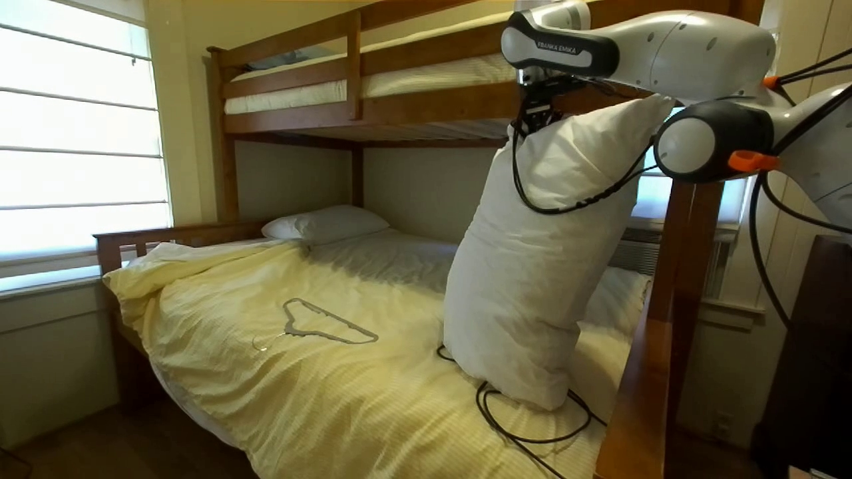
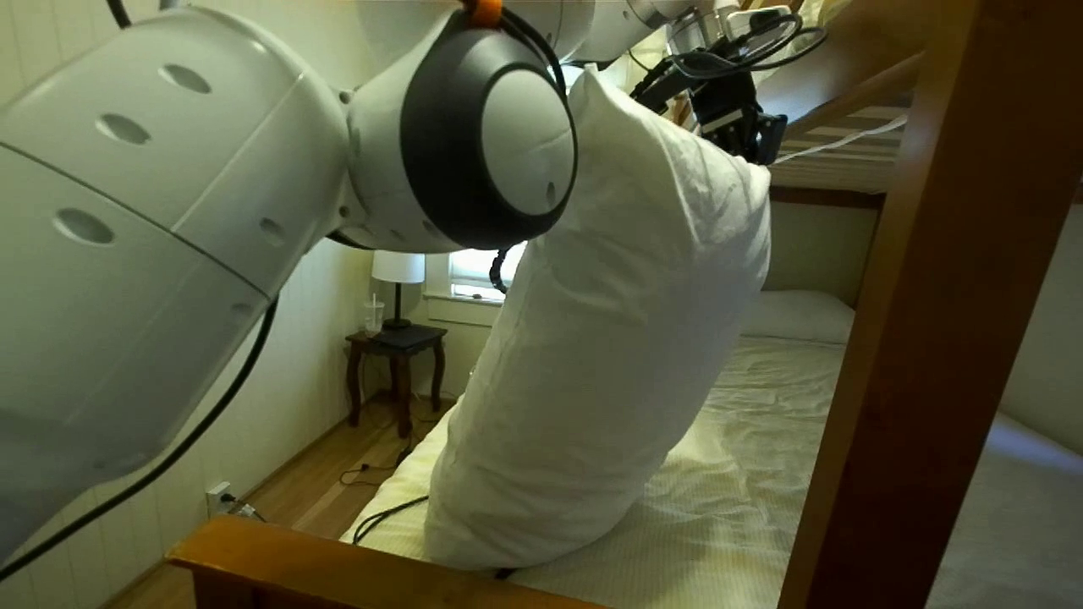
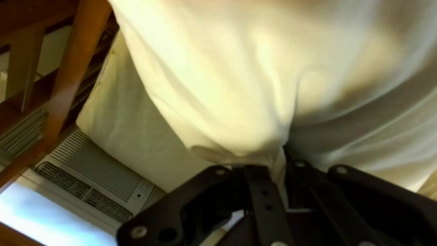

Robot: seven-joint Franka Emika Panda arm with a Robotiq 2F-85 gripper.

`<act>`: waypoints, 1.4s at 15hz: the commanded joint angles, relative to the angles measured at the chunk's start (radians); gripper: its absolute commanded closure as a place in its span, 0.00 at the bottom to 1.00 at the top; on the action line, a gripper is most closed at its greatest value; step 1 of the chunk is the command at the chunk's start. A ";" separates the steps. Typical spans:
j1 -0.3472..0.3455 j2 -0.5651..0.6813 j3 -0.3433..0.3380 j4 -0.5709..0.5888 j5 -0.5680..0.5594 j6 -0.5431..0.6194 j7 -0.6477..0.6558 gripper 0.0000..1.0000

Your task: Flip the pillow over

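Note:
The large plump cream-white pillow (image 1: 526,279) stands nearly upright on the lower bed, a little tilted, and it also shows in an exterior view (image 2: 584,364). Its lower end rests on the yellow bedsheet (image 1: 286,386). My gripper (image 1: 526,130) is at its top edge, and the gripper also shows there in an exterior view (image 2: 757,156). In the wrist view the gripper (image 3: 281,171) is shut on a pinched fold of the pillow (image 3: 218,85). The fingertips are partly hidden by the fabric.
A smaller flat white pillow (image 1: 333,223) lies at the bed's far end. A grey hanger (image 1: 333,326) lies on the sheet. Black cable (image 1: 526,436) loops by the pillow's base. The upper bunk rail (image 1: 432,96) and a wooden post (image 2: 897,321) stand close to the arm.

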 commanded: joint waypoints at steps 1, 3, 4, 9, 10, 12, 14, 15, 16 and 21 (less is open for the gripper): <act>0.014 0.025 0.031 0.015 0.042 -0.011 -0.043 0.97; 0.023 0.042 0.042 0.016 0.052 -0.016 -0.043 0.97; 0.028 0.051 0.045 0.017 0.053 -0.016 -0.042 0.97; 0.052 0.103 0.049 0.015 0.051 -0.019 -0.040 0.97; 0.053 0.115 0.045 0.015 0.046 -0.018 -0.040 0.97; 0.049 0.133 0.035 0.015 0.036 -0.018 -0.045 0.97; 0.037 0.149 0.017 0.016 0.020 -0.021 -0.054 0.97; 0.033 0.157 0.006 0.016 0.008 -0.016 -0.062 0.97; 0.027 0.168 -0.008 0.019 -0.006 -0.007 -0.074 0.97; 0.007 0.187 -0.026 0.025 -0.010 0.015 -0.091 0.89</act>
